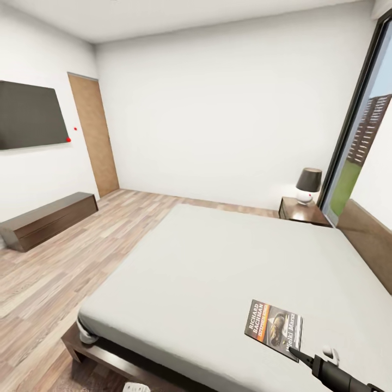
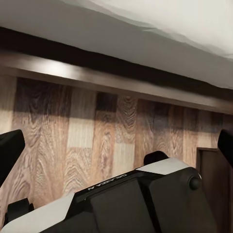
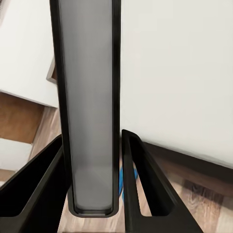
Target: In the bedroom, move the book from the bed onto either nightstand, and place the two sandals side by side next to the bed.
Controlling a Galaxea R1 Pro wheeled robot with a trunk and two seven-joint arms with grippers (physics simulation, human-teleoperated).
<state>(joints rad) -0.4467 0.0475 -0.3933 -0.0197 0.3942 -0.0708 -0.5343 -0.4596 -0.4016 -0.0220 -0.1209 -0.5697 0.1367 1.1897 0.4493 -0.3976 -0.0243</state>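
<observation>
The book, dark with white lettering and an orange band, is held up off the bed in my right gripper. My right gripper reaches in from the lower right and meets the book's near corner. In the right wrist view the book stands edge-on between the two black fingers, which press against both its faces. A blue sliver of a sandal shows on the floor behind it. My left gripper is open wide over the wood floor beside the bed frame. A nightstand stands at the bed's far right corner.
A lamp with a dark shade sits on the nightstand, next to a tall window. Along the left wall are a low dark dresser, a wall-mounted screen and a wooden door. Wood-plank floor lies left of the bed.
</observation>
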